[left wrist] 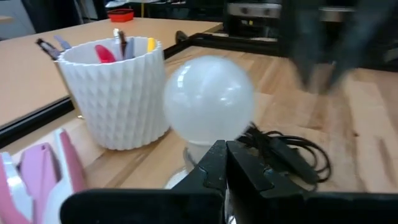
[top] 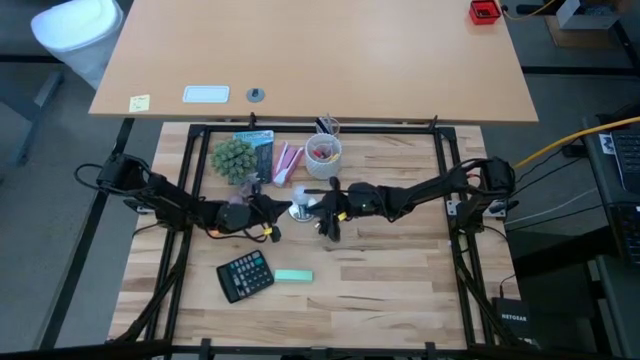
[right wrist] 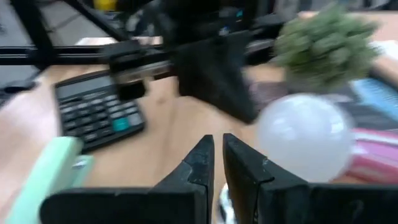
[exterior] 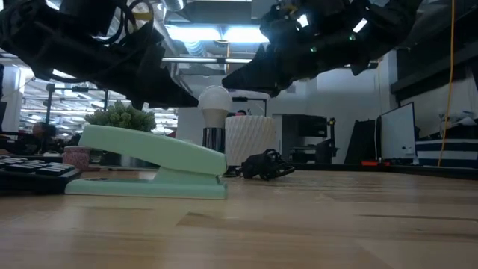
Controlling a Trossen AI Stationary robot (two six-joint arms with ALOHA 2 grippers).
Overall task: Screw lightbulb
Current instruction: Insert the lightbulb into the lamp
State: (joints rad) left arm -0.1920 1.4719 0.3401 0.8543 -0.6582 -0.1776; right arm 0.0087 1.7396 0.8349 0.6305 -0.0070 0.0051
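- At the middle of the desk point(top: 380, 290), the lightbulb point(exterior: 215, 105) stands upright in its socket, just in front of the white ribbed pen cup point(left wrist: 115, 93) and beside the coiled black cord point(exterior: 265, 166).
- Our left gripper point(left wrist: 225, 163) sits right at the bulb's base, fingers pressed together — nothing held between them.
- Our right gripper point(right wrist: 216, 163) hangs just beside the globe from the opposite side, its fingers nearly touching with only a thin slit between, gripping nothing.
- We judge the bulb seated but not yet turned home; neither gripper has it.
- To do this well, we'd part the right gripper wide, centre it on the globe, close gently, then twist in short turns — keeping the axis upright so the thread doesn't cross.
- Meanwhile the left gripper could steady the base so it doesn't spin.
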